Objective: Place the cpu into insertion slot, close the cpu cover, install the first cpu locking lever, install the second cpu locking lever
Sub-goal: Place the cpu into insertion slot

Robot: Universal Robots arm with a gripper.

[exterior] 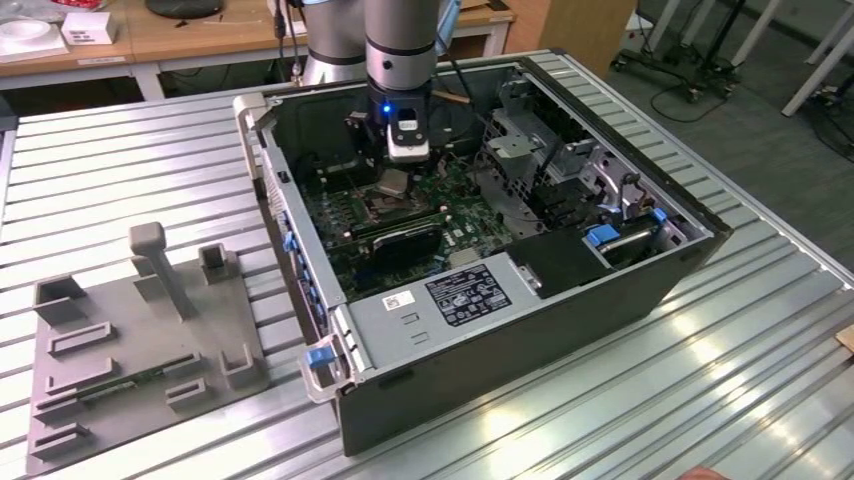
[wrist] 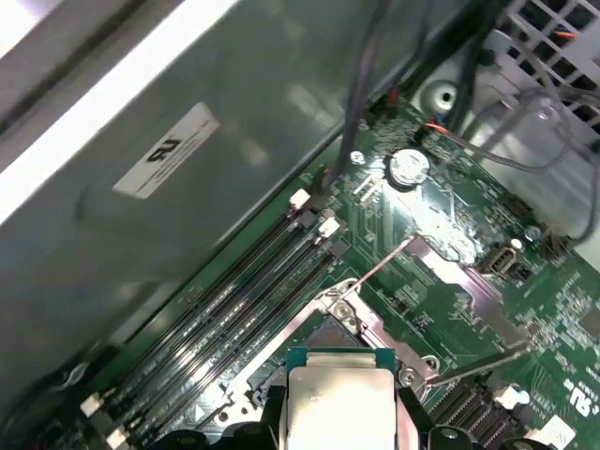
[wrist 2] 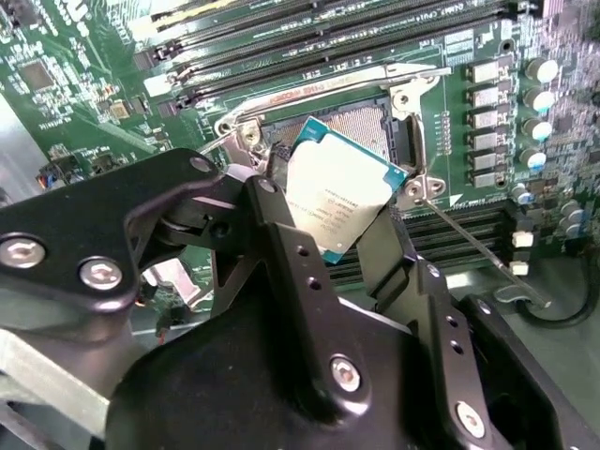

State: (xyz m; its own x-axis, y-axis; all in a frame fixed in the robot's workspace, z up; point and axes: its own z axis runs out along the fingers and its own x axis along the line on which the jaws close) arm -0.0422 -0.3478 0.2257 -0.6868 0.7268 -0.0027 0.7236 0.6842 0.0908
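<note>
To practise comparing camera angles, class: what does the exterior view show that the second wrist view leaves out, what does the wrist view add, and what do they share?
Exterior view: the whole open computer case on the slatted table, the arm reaching in, and a grey fixture at the exterior view's left. Second wrist view: the insertion slot with its pin field, a thin lever and long memory slots. Shared: the hand shut on the cpu, not seated.
</note>
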